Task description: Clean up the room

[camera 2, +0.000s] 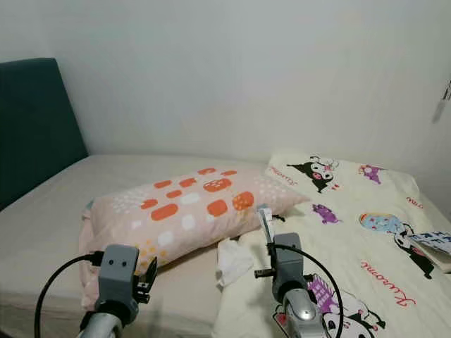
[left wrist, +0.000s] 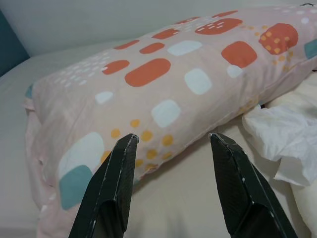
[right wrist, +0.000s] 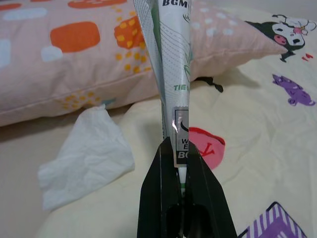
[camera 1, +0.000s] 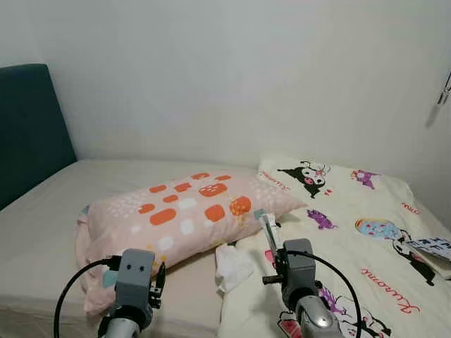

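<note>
My right gripper [right wrist: 181, 148] is shut on a flat white and green wrapper [right wrist: 173, 64], which sticks up from its fingertips above the bed [camera 1: 49, 225]. A crumpled white tissue [camera 1: 231, 266] lies on the sheet just left of it, at the edge of the cartoon blanket [camera 1: 352, 232]. A pink pillow [camera 1: 183, 211] with orange and white patches lies across the bed. My left gripper [left wrist: 173, 139] is open, hovering low in front of the pillow's near side, with nothing between its fingers.
A dark teal headboard [camera 1: 28, 127] stands at the left and a white wall runs behind the bed. A small patterned item [camera 1: 433, 248] lies on the blanket at the far right. Bare sheet spreads left of the pillow.
</note>
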Motion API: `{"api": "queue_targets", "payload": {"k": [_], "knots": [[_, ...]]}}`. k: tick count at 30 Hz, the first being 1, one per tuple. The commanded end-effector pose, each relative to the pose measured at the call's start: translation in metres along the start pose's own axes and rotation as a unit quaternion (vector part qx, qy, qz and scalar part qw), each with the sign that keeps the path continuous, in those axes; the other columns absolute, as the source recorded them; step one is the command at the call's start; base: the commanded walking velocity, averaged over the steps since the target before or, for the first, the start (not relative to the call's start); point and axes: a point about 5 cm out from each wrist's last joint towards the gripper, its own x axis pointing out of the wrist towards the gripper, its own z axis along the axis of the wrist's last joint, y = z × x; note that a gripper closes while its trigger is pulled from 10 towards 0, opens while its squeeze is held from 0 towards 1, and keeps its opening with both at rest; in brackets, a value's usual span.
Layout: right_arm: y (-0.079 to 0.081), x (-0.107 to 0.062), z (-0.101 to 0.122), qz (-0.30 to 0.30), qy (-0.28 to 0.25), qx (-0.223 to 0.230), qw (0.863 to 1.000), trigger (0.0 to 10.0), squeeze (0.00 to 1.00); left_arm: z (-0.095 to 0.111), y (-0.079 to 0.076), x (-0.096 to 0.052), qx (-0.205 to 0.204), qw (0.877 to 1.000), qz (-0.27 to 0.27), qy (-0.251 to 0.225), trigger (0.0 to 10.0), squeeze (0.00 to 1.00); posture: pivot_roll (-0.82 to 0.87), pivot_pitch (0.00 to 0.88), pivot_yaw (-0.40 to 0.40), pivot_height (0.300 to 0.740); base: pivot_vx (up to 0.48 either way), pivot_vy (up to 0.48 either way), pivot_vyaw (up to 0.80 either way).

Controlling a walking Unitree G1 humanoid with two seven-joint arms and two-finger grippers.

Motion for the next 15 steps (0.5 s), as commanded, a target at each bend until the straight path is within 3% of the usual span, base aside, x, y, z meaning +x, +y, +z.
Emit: {"api": "queue_targets", "payload": {"k": [1, 15], "knots": [[0.0004, -0.0031, -0.0031, 0.0, 0.008, -0.003, 1.0, 10.0, 0.0, -0.0027, -0.0014, -0.0001, 0.008, 1.0, 0.001, 0.003, 10.0, 0.0, -0.04, 0.06, -0.039, 0.646, 0.0, 0.0, 0.0], [0.0012, -0.0039, -0.0036, 0.003, 0.015, -0.007, 1.0, 10.0, 0.0, -0.0022, 0.0019, 0.0013, 0.009, 1.0, 0.006, -0.002, 10.0, 0.0, -0.04, 0.057, -0.044, 0.696, 0.0, 0.0, 0.0]]}}
